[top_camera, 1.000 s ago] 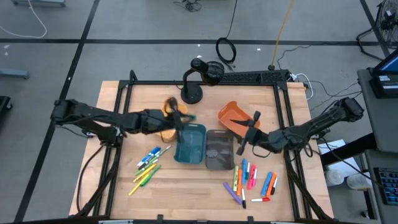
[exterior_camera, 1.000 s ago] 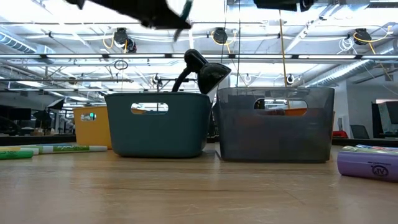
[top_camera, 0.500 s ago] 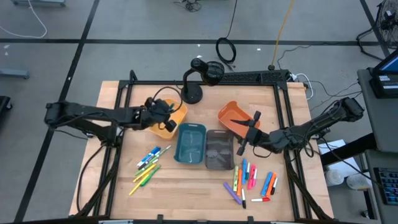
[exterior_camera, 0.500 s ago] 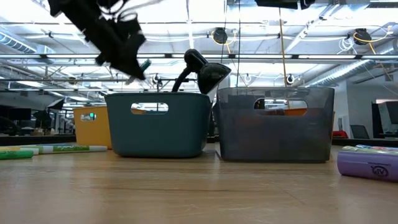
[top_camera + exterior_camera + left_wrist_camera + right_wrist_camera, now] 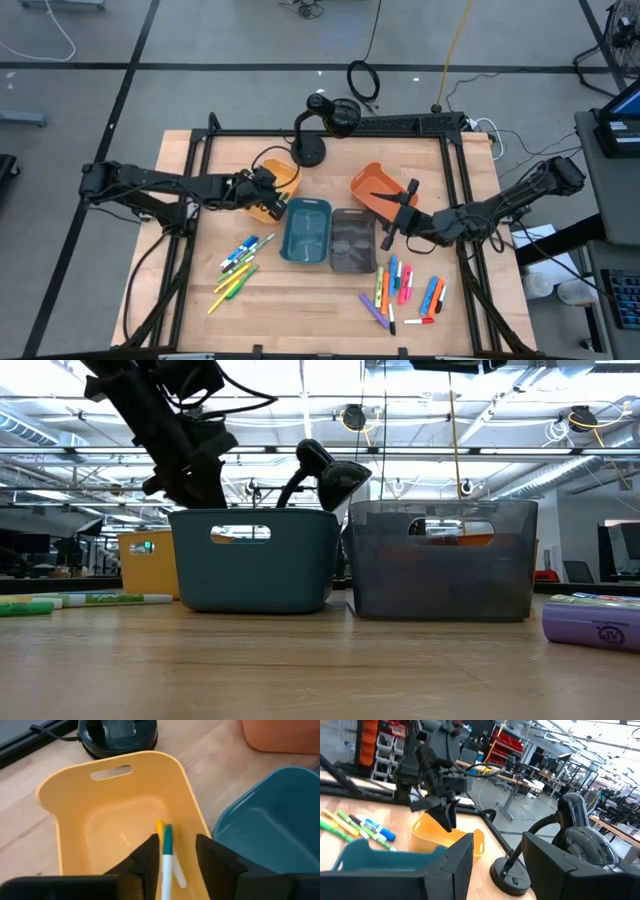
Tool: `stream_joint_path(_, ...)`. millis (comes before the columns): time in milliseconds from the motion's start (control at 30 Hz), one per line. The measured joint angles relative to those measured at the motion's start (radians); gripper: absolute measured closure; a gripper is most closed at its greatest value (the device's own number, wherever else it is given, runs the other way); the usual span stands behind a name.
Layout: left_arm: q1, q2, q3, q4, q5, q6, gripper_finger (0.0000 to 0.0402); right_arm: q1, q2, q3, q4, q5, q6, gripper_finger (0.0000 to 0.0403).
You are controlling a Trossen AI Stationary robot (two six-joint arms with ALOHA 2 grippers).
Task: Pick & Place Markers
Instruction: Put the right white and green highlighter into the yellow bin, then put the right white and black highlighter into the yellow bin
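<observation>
Wood table (image 5: 300, 300): bins (image 5: 306, 230), markers (image 5: 405, 285).

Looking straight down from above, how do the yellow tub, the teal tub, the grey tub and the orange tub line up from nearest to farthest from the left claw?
From the left gripper:
1. Yellow plastic bin, right under it.
2. Teal plastic bin, just beside it, toward the table's middle.
3. Smoky grey plastic bin, next along.
4. Orange plastic bin, near the right gripper.
Three and four are close to call.
</observation>
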Motion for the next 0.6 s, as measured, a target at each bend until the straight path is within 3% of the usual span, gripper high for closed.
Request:
stream_joint_path(400,0.0,0.0,0.0,0.017,-0.004,0.151,0.0232,0.0,0.0,0.0,0.001,0.0,0.008,0.0248)
stream_joint_path(600,-0.007,0.0,0.0,0.155,0.032,0.297,0.0232,0.002,0.0,0.0,0.0,0.0,0.019,0.0248)
